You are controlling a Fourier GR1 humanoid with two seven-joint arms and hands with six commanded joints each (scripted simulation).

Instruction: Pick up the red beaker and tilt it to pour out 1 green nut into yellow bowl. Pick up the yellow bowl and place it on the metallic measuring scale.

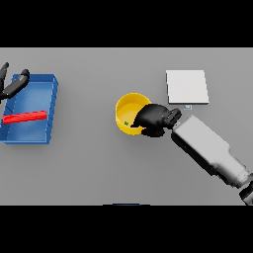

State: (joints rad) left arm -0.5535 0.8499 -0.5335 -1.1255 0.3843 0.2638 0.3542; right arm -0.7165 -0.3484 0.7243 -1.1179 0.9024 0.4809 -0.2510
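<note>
The yellow bowl (129, 109) stands mid-table with a small green nut (127, 123) inside it. My right hand (155, 118) reaches in from the lower right, its fingers curled over the bowl's near right rim. The red beaker (24, 117) lies on its side in the blue bin (48, 106) at the left. The metallic measuring scale (187, 87), a flat pale square plate, sits behind and to the right of the bowl. My left hand (11, 85) hovers at the far left edge above the bin's back corner, fingers relaxed and holding nothing.
The blue bin occupies the left side of the grey table. My right forearm (210, 150) stretches diagonally across the lower right area.
</note>
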